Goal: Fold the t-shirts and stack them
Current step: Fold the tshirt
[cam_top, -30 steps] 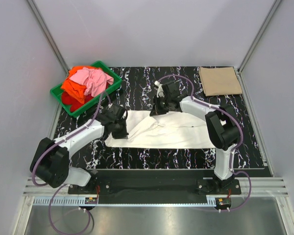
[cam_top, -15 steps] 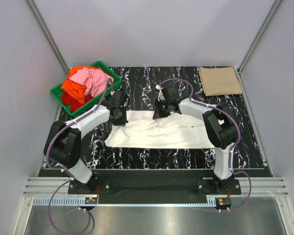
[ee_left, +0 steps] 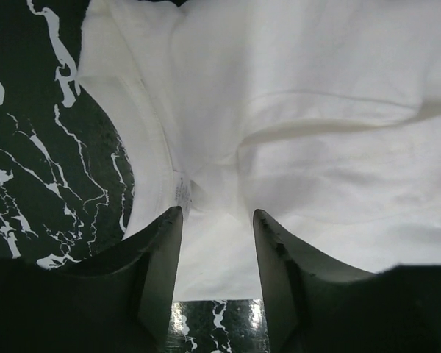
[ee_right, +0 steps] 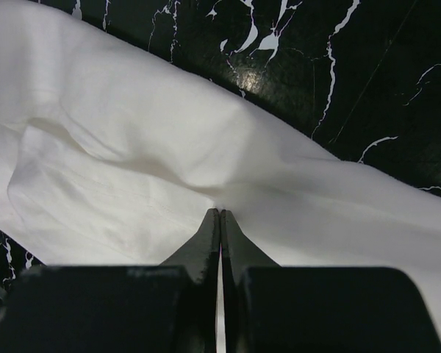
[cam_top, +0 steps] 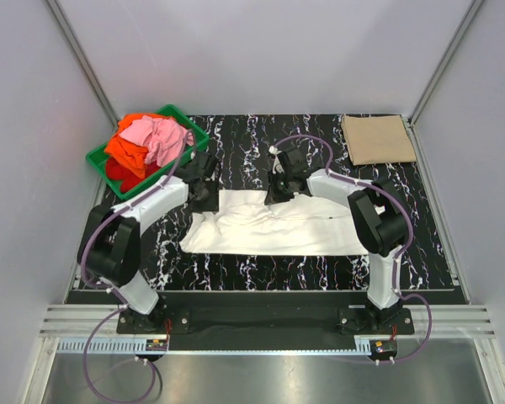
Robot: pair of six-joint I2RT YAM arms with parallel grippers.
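Lying spread across the middle of the black marbled counter (cam_top: 236, 143), a white t-shirt (cam_top: 273, 227) is rumpled along its far edge, with loose ridges running through the cloth. A folded tan t-shirt (cam_top: 377, 139) sits flat at the counter's 1 o'clock corner. At 10 o'clock a green crate (cam_top: 97, 158) holds a heap of pink (cam_top: 160, 139), orange (cam_top: 122, 151) and red (cam_top: 118, 172) t-shirts.

The left hand (cam_top: 207, 200) hovers over the white shirt's 10 o'clock corner. Its wrist camera shows the fingers (ee_left: 162, 257) released and spread, with cloth lying below them but nothing clamped. The right hand (cam_top: 273, 198) is at the shirt's 12 o'clock edge, clenched. Creases in the cloth run up to its tips, so it appears to be pinching a thin fold of the white shirt.

The step in hand looks like a fold of the far edge toward 6 o'clock. To do it well, the left hand should likely drop onto the corner and close on a single thickness of cloth. Both hands should then lift together and level, so the edge stays taut and lands square. Pulling with one hand alone would probably drag the shirt askew and deepen the wrinkles.
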